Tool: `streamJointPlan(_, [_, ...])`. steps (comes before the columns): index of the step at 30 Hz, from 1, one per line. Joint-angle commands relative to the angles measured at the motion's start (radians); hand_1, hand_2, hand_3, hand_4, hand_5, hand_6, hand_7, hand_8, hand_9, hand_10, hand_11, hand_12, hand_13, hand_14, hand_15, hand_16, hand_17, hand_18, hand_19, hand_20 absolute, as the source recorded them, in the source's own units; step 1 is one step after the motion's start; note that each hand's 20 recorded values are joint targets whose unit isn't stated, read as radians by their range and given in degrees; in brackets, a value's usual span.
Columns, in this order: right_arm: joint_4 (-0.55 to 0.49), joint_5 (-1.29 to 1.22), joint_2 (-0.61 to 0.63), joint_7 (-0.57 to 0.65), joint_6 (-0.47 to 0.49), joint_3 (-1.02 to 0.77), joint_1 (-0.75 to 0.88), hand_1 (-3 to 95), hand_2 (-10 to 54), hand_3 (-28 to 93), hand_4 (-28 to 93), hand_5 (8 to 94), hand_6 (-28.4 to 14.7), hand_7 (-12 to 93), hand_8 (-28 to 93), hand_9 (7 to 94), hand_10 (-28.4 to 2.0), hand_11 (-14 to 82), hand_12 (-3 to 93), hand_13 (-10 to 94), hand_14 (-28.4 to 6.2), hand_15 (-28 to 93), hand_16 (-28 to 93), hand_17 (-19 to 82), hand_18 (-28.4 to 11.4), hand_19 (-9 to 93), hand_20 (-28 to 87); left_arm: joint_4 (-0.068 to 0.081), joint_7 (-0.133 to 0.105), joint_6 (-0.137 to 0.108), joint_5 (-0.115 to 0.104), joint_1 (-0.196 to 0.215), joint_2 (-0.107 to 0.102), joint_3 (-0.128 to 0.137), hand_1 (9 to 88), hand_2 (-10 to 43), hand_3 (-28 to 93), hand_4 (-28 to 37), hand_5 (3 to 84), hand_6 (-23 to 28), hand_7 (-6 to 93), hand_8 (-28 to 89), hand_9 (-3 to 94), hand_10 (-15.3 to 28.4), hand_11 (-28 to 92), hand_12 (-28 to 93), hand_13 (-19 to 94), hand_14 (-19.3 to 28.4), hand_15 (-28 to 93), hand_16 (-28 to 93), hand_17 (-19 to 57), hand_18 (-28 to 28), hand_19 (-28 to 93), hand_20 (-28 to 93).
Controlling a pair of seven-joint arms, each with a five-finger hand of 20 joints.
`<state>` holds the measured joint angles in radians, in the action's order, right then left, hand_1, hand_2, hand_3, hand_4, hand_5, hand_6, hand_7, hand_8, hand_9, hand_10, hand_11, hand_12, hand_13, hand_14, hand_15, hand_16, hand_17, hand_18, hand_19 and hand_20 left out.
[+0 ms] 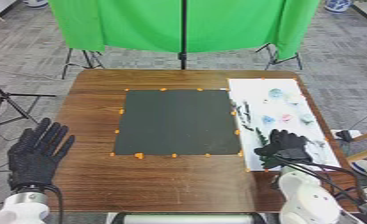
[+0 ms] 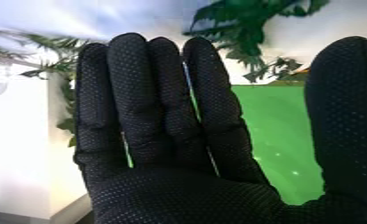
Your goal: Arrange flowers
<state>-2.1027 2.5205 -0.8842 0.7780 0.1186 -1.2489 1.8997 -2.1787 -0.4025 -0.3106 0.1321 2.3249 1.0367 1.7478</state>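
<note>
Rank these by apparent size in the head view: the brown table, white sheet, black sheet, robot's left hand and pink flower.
Largest to smallest:
Brown table
White sheet and black sheet: too alike to rank
Left hand
Pink flower

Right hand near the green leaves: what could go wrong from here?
The right hand sits close by the green leaves, so closing it could crush or drag them. The pink flower lies near a blue one, so grabbing either might disturb both.
</note>
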Motion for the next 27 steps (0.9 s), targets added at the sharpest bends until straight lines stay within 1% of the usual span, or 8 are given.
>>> streamJointPlan(1, [0.107, 0.078, -0.035, -0.057, -0.135, 0.066, -0.023, 51.3, -9.5, 67, -28, 58.5, -2.3, 45, 13, 65.3, -16.1, 35.2, 28.5, 62, -12.9, 51, 25, 32, -23.3, 75, 28, 0.0, -0.006, -0.02, -0.007, 0.025, 0.007, -0.011, 33.3, 9.8, 75, -28.3, 44.9, 4.7, 21.8, -12, 41.8, 13.2, 22, 11, 34, 11.3, 28, -6, 1.9, 13.6, 32, 16])
streamJointPlan(4, [0.135, 0.085, -0.049, -0.055, -0.129, 0.084, -0.028, 54.5, -9.5, 65, -28, 59.3, -1.9, 46, 14, 67.2, -15.1, 31.8, 34.5, 63, -11.8, 50, 30, 33, -23.2, 76, 29, 0.0, -0.008, -0.025, -0.014, 0.025, 0.007, -0.013, 33.2, 9.8, 75, -28.3, 44.9, 4.6, 22.0, -12, 41.8, 13.3, 22, 11, 34, 11.5, 28, -6, 1.8, 13.6, 32, 16])
streamJointPlan(7, [0.155, 0.1, -0.051, -0.051, -0.146, 0.099, -0.025, 59.6, -9.5, 61, -28, 60.0, -1.5, 47, 14, 69.8, -13.8, 25.7, 41.2, 64, -9.5, 47, 37, 34, -23.1, 76, 29, 0.002, -0.006, -0.023, -0.01, 0.021, 0.007, -0.014, 33.2, 9.8, 75, -28.3, 44.9, 4.7, 22.1, -12, 41.7, 13.4, 22, 11, 34, 11.8, 29, -6, 1.8, 13.6, 32, 16])
streamJointPlan(9, [0.163, 0.106, -0.046, -0.048, -0.189, 0.105, -0.017, 61.5, -9.5, 64, -28, 63.3, -0.5, 49, 15, 76.0, -12.2, 17.9, 47.7, 67, -7.0, 42, 42, 35, -23.2, 77, 30, 0.001, -0.007, -0.022, -0.011, 0.024, 0.008, -0.013, 33.3, 9.8, 75, -28.3, 44.9, 4.7, 22.2, -12, 41.8, 13.4, 22, 11, 34, 11.9, 29, -6, 1.8, 13.6, 32, 16])
streamJointPlan(13, [0.156, 0.115, -0.038, -0.028, -0.227, 0.103, -0.013, 63.5, -9.5, 67, -28, 69.3, 0.3, 47, 17, 81.9, -10.9, 15.1, 48.8, 72, -5.9, 39, 44, 38, -23.1, 78, 31, -0.001, -0.007, -0.024, -0.014, 0.03, 0.01, -0.01, 33.3, 9.8, 75, -28.3, 45.0, 4.7, 22.3, -12, 41.7, 13.4, 22, 11, 34, 12.0, 29, -6, 1.7, 13.6, 32, 17])
streamJointPlan(17, [0.14, 0.133, -0.025, 0.007, -0.286, 0.108, -0.029, 62.1, -9.5, 70, -28, 70.6, 0.2, 46, 18, 83.1, -10.5, 14.8, 49.3, 73, -5.5, 39, 45, 39, -23.5, 79, 32, -0.003, -0.012, -0.022, -0.022, 0.037, 0.011, -0.011, 33.3, 9.7, 76, -28.3, 44.8, 4.7, 22.3, -12, 41.7, 13.4, 22, 11, 34, 12.1, 30, -6, 1.7, 13.6, 32, 17])
streamJointPlan(22, [0.098, 0.112, -0.019, 0.082, -0.362, 0.134, -0.075, 60.9, -9.5, 72, -28, 70.9, -0.4, 45, 19, 83.4, -10.9, 15.6, 49.9, 74, -5.8, 40, 45, 39, -24.2, 81, 32, -0.006, -0.017, -0.02, -0.023, 0.044, 0.011, -0.009, 33.2, 9.7, 76, -28.3, 44.9, 4.8, 22.2, -12, 41.7, 13.4, 22, 11, 34, 12.2, 30, -6, 1.6, 13.7, 32, 17])
streamJointPlan(27, [0.053, 0.145, -0.001, 0.1, -0.377, 0.158, -0.119, 60.5, -9.5, 73, -27, 71.7, -1.1, 44, 19, 83.5, -11.5, 16.5, 49.8, 73, -6.6, 43, 45, 39, -25.5, 82, 32, -0.007, -0.017, -0.019, -0.026, 0.048, 0.011, -0.007, 33.2, 9.8, 75, -28.3, 44.9, 4.8, 22.2, -12, 41.7, 13.4, 22, 11, 34, 12.3, 30, -6, 1.6, 13.7, 32, 17])
